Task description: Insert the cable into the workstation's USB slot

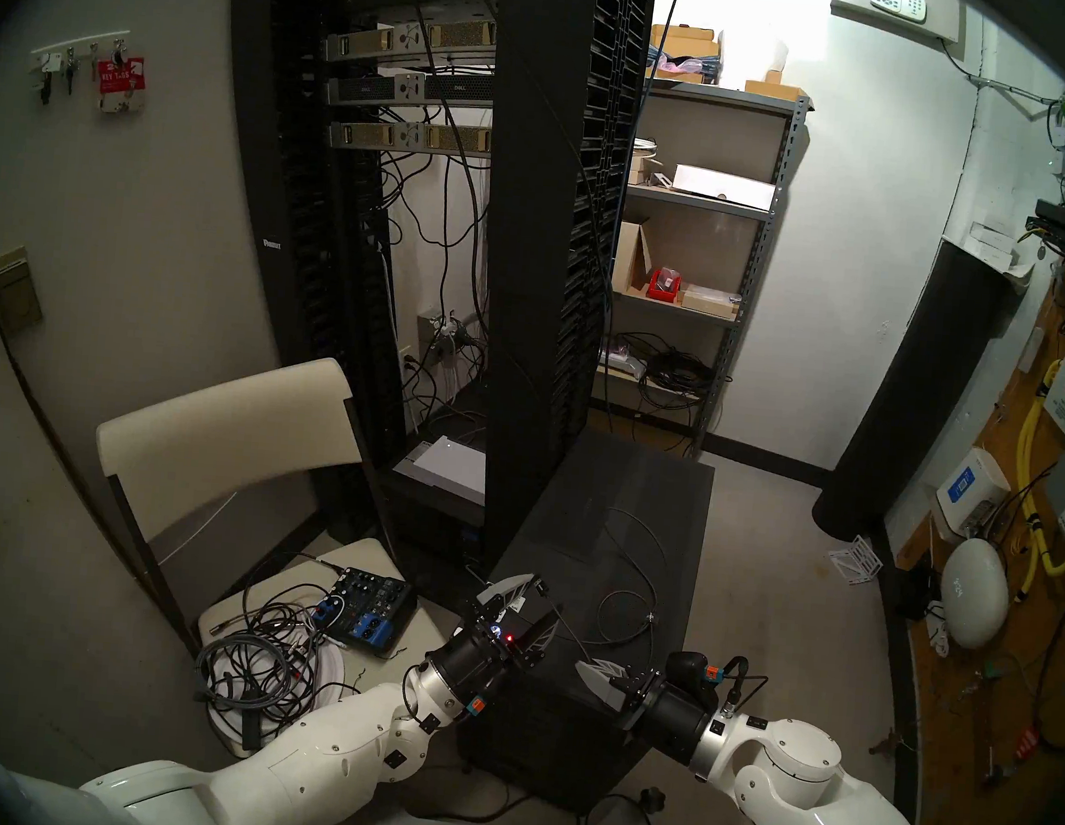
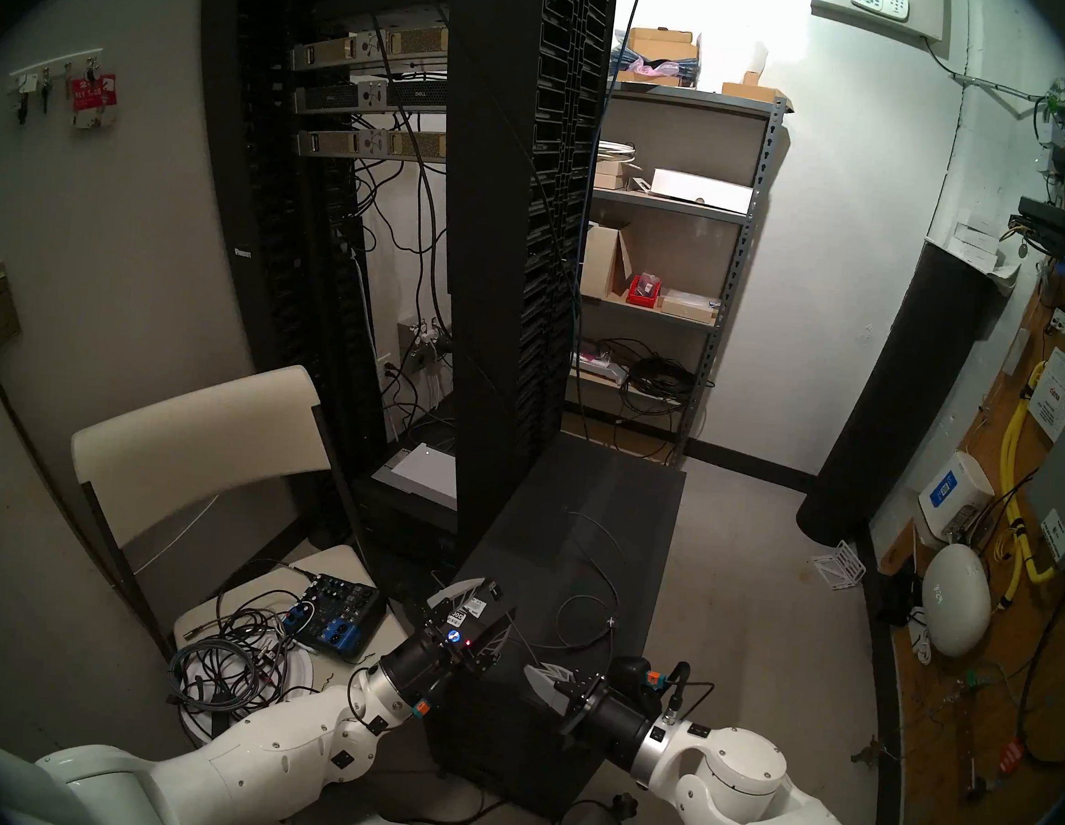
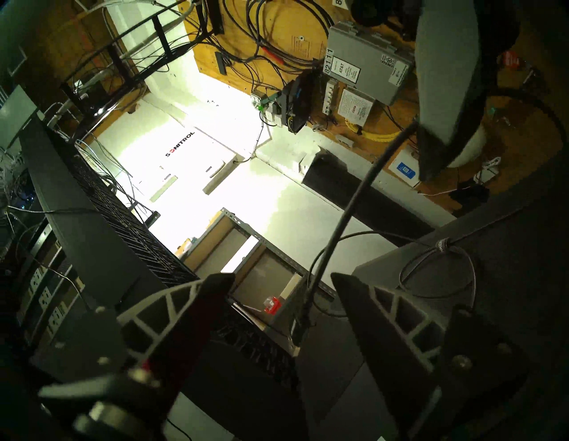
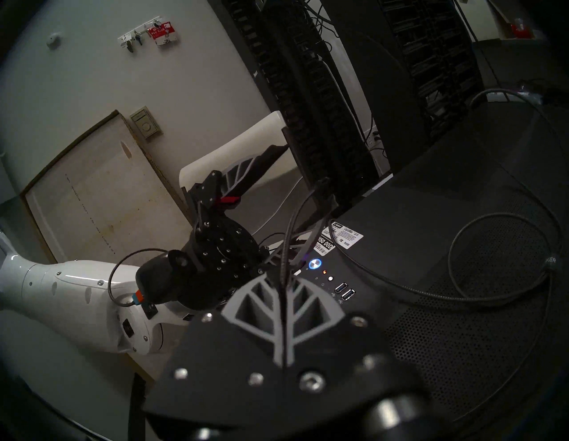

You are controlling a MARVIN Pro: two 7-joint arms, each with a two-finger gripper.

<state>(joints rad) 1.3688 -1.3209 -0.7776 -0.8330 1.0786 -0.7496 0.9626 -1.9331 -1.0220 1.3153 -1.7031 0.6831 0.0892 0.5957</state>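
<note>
The workstation [image 1: 614, 472] is a black tower on the floor in front of me. The thin dark-grey cable [image 4: 455, 298] lies in loose loops on its mesh top, with a silver bead [image 1: 649, 616]. My right gripper [image 1: 583, 665] is shut on the cable [image 4: 284, 286] near its end, above the front panel. The black plug [image 3: 303, 317] hangs between the fingers of my left gripper [image 1: 544, 599], which is open; I cannot tell whether it touches them. The USB slot [image 4: 348, 294] is the one of the pair farther from the red light [image 4: 324, 272]. It is bare, beside the blue-lit button [image 4: 314, 264].
A cream chair [image 1: 224, 422] at the left holds a small blue audio mixer [image 1: 368, 609] and a tangle of cables [image 1: 257, 654]. The tall black server rack [image 1: 528, 275] stands right behind the workstation. A black cylinder [image 1: 919, 394] stands at the right. A power cord [image 1: 625, 816] lies on the floor.
</note>
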